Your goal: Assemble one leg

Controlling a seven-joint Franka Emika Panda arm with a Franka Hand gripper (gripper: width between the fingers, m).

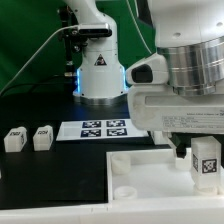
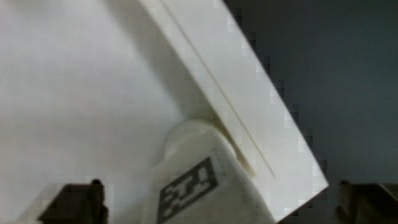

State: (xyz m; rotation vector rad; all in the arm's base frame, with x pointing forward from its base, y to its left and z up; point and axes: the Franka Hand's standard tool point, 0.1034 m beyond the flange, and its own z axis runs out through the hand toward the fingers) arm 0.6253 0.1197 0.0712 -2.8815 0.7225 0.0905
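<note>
The white tabletop [image 1: 150, 178] lies at the front of the black table. One leg [image 1: 207, 161], a small white block with a square tag, stands upright at the tabletop's corner toward the exterior view's right. My gripper [image 1: 199, 148] hangs right over it. In the wrist view the leg [image 2: 189, 188] sits at a round corner socket [image 2: 183, 140] of the tabletop [image 2: 80, 90], between my two dark fingertips. The gripper [image 2: 219, 206] is open, with both fingers standing clear of the leg. Two more legs [image 1: 14, 139] [image 1: 41, 137] lie at the exterior view's left.
The marker board [image 1: 104, 128] lies flat in front of the robot's base [image 1: 99, 70]. A green backdrop hangs behind. The tabletop's raised edge [image 2: 240, 110] runs diagonally through the wrist view, with dark table beyond it.
</note>
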